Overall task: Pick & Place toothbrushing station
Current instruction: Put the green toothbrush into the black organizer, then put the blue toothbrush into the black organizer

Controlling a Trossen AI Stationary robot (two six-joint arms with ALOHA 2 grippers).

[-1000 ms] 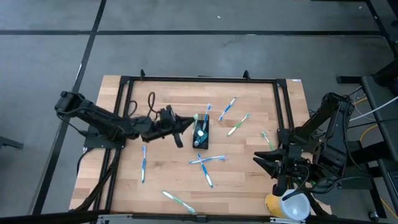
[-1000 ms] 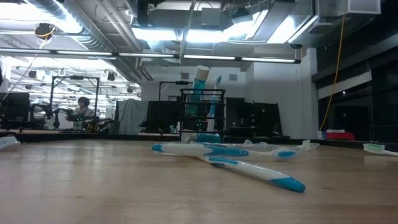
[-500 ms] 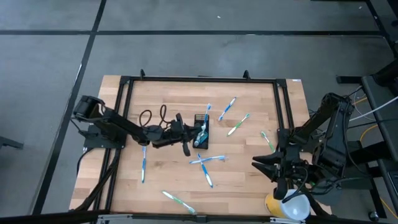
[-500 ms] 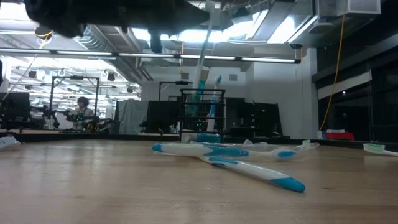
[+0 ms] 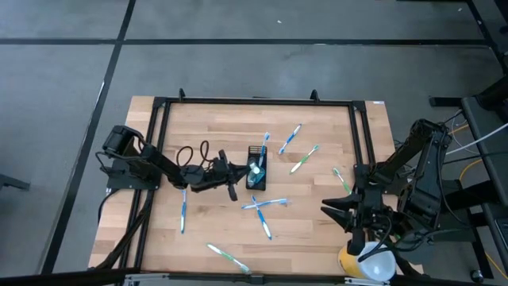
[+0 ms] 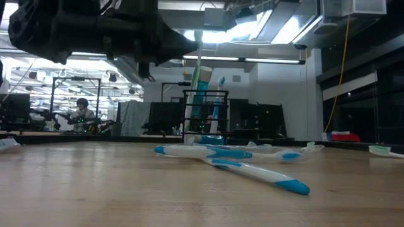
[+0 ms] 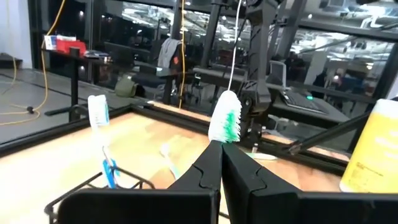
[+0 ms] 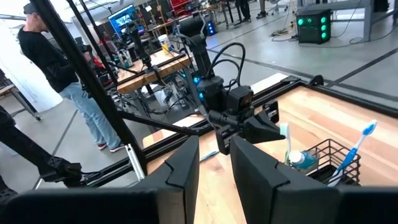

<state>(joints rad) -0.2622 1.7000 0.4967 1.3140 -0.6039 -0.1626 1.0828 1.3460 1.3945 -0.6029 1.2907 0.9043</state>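
The left claw (image 5: 238,170) holds a green-white toothbrush (image 5: 255,168) over the black mesh holder (image 5: 256,168).

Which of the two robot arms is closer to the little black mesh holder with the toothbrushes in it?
The left. The left gripper sits right beside the black mesh holder, pinching a green-white toothbrush. The right gripper waits far off near the table's right edge.

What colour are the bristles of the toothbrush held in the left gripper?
Green and white, clearest in the left wrist view: toothbrush, left gripper.
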